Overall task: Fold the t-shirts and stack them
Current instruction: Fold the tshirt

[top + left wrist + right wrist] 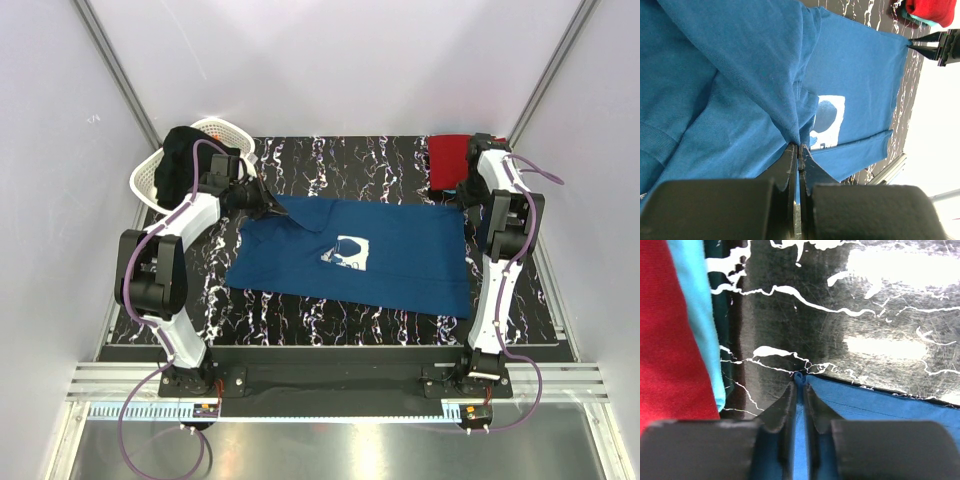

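So the blue t-shirt [360, 262] lies spread mid-tabletop [330, 325]. The left pincer [798, 147] is clamped on its far left corner. The right pincer [799, 382] nips only the far right hem tip, a bite so thin it could slip mid-fold. The red t-shirt [450, 158] sits behind, on the turquoise t-shirt [697, 315].

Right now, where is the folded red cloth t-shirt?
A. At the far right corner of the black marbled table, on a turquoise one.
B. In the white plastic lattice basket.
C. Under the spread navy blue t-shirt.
A: the red cloth t-shirt sits on a turquoise t-shirt at the far right corner of the black marbled table, apart from the spread navy blue t-shirt.
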